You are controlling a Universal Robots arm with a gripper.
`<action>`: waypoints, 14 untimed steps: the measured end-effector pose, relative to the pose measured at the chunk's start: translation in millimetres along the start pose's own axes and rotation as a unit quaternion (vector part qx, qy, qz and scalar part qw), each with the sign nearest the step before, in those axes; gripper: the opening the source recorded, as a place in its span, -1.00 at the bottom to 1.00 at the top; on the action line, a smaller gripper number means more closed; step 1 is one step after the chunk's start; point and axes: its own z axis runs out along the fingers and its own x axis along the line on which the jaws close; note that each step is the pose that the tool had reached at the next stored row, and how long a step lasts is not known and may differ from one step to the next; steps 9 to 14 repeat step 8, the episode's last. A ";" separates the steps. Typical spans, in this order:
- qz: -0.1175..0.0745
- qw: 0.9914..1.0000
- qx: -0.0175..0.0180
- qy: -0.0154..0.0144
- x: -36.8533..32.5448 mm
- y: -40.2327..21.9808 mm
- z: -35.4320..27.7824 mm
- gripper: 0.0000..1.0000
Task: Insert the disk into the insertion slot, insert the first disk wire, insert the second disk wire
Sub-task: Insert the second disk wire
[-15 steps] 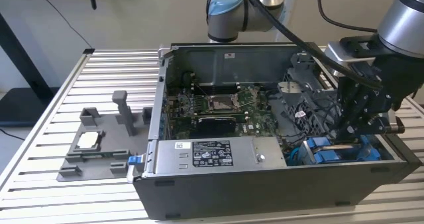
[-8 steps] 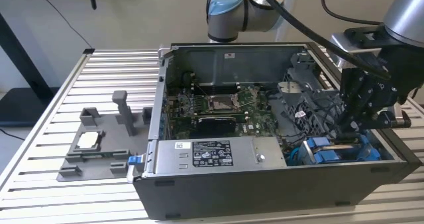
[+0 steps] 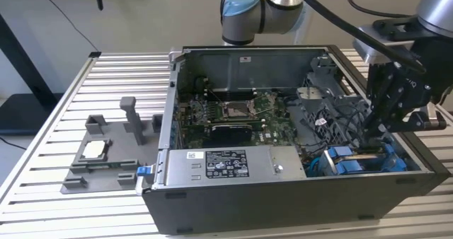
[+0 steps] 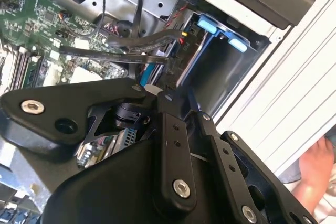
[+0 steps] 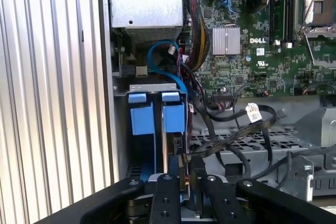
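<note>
On the exterior view's left, a grey fixture tray lies on the slatted tabletop, carrying upright posts and a small processor chip. Just beside it stands the open computer case, its side panel off. At the near wall of the case sits the silver labelled power-supply box, and behind it the green motherboard with its empty processor socket. Further toward the exterior view's right, loose black cables sprawl across the perforated metal of the case interior. At the near right corner lies the insertion slot, with the disk seated in it between blue carrier rails; in the first wrist view those rails stand side by side in the bay, with a blue cable looping behind them and black wires crowding the side next to the motherboard. The arm's claw hangs directly over that corner, its tips down among the wires at the disk's edge. In the second wrist view the claw has its fingers drawn close together around a black connector at the disk's end, though I cannot tell whether they truly pinch it. A person's hand rests outside the case.
</note>
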 end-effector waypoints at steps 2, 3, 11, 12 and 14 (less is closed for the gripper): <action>0.000 1.000 0.000 0.000 -0.1 0.0 -1.0 -0.52; 0.000 1.000 0.000 0.000 -0.1 0.0 -1.0 -0.52; 0.000 1.000 0.000 0.000 -0.1 0.0 -1.1 -0.52; 0.000 1.000 0.000 0.000 -0.1 0.0 -1.1 -0.52; 0.000 1.000 0.000 0.000 -0.1 0.0 -1.1 -0.52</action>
